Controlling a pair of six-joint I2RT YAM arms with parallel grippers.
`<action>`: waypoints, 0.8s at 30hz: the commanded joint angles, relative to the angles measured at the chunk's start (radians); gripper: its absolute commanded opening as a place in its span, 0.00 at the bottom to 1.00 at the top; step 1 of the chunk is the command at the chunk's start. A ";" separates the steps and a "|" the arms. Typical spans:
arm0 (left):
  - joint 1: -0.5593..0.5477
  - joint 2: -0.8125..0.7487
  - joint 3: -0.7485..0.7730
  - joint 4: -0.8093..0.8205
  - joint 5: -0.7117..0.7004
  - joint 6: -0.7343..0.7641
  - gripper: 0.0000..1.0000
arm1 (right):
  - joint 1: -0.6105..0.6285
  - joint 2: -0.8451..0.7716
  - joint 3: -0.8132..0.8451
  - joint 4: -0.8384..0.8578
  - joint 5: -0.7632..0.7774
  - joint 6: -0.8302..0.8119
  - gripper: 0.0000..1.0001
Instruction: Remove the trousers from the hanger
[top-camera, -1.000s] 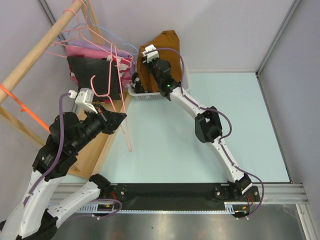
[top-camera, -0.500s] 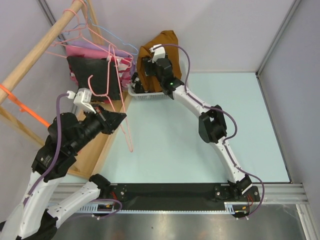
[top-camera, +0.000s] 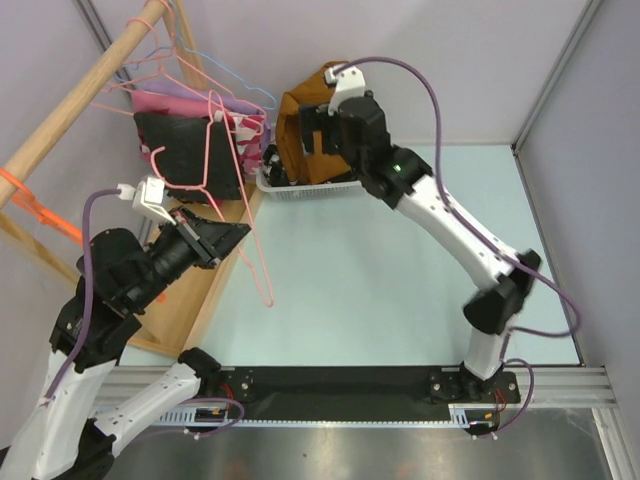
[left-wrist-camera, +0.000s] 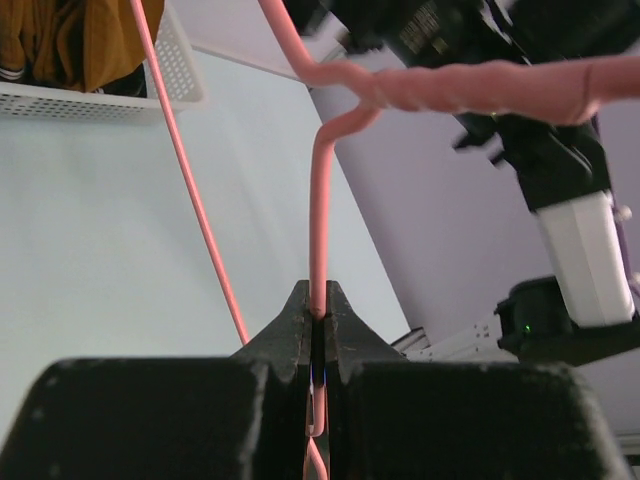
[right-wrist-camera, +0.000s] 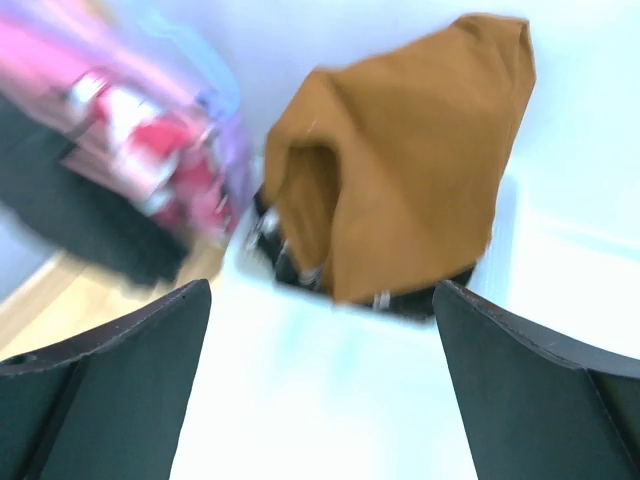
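Note:
The rust-brown trousers (top-camera: 297, 135) lie heaped in a white basket (top-camera: 300, 190) at the back of the table, also in the right wrist view (right-wrist-camera: 400, 170). Black printed trousers (right-wrist-camera: 295, 268) show beneath them. My right gripper (top-camera: 305, 135) hovers over the heap, open and holding nothing (right-wrist-camera: 320, 400). My left gripper (top-camera: 243, 236) is shut on the thin wire of a bare pink hanger (top-camera: 258, 272), which runs up from between the jaws (left-wrist-camera: 318, 320). The hanger (left-wrist-camera: 320, 200) carries no cloth.
A wooden rack (top-camera: 90, 95) slants across the left, with several pink and blue hangers (top-camera: 180, 70) on its rail. A black cloth (top-camera: 175, 150) and a pink cloth (top-camera: 165, 100) hang there. The basket's rim (left-wrist-camera: 100, 100) sits close to the rack.
My right gripper has opened and let go of the rust-brown trousers, then lifted back from the basket. The left gripper keeps its hold on the pink hanger and has shifted slightly.

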 joint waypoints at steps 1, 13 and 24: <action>-0.001 0.006 0.058 0.011 -0.005 -0.107 0.00 | 0.078 -0.267 -0.188 -0.117 0.023 0.008 0.99; -0.001 0.038 0.058 -0.026 0.029 -0.258 0.00 | 0.580 -0.804 -0.762 0.053 -0.110 -0.059 0.96; -0.001 0.050 0.033 -0.061 0.027 -0.339 0.00 | 0.782 -0.655 -0.781 0.219 0.106 -0.109 0.92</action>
